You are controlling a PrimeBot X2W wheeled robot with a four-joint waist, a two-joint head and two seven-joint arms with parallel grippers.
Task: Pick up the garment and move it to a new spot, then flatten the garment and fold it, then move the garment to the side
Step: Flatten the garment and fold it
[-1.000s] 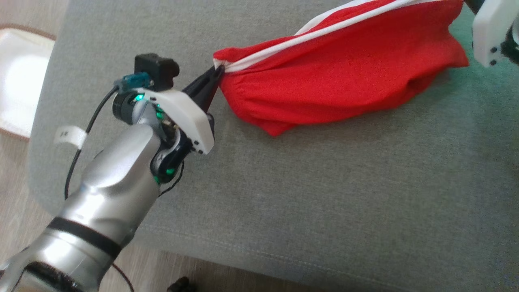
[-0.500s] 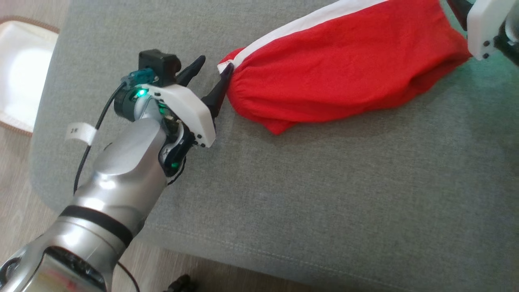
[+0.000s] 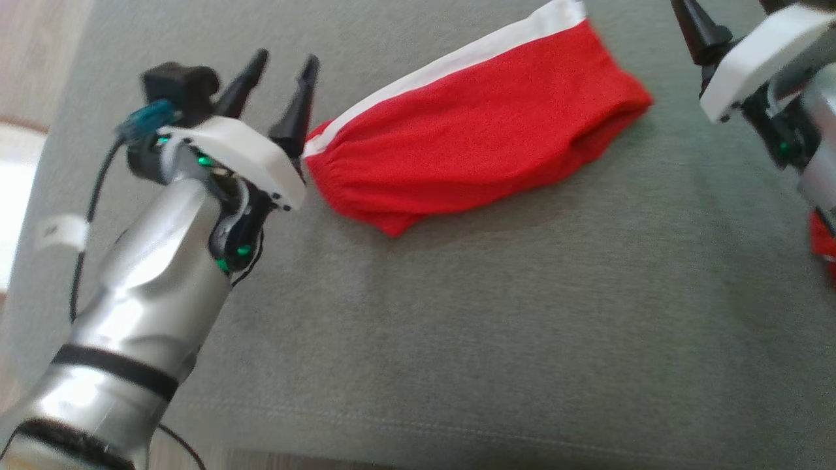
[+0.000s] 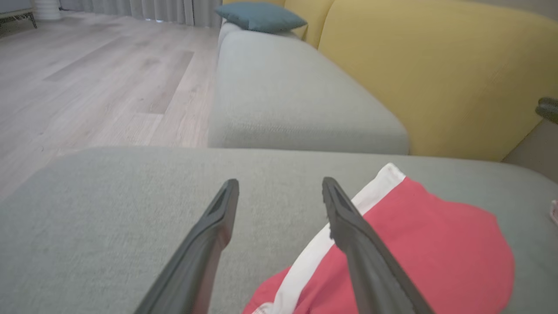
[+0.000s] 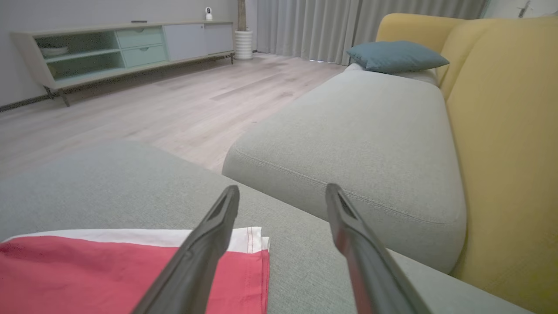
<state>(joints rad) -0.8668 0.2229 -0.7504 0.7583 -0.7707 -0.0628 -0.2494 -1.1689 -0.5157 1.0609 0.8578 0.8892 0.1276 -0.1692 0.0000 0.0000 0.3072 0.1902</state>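
Apart from some red cloth under your right arm, you have one garment [image 3: 470, 130] to steer by. It is red, with a single white band along its far edge, and it lies stretched out on the nearer grey seat cushion [image 3: 457, 339].

To the left of the garment is your left gripper [image 3: 287, 57]. Its two dark fingers are spread wide with nothing between them. The finger nearer the garment sits just beside the gathered left end, and you cannot tell whether it touches.

To the right of the garment, past its far corner, is your right gripper [image 5: 282, 188]. Its two fingers are also spread wide and hold nothing. In the right wrist view one finger crosses in front of the garment's white-banded corner, and contact cannot be judged.

Beyond the garment is a second grey seat cushion [image 4: 296, 100], so there are two in all. One blue pillow [image 4: 261, 16] lies at its far end, and yellow backrests [image 4: 436, 65] run along behind.
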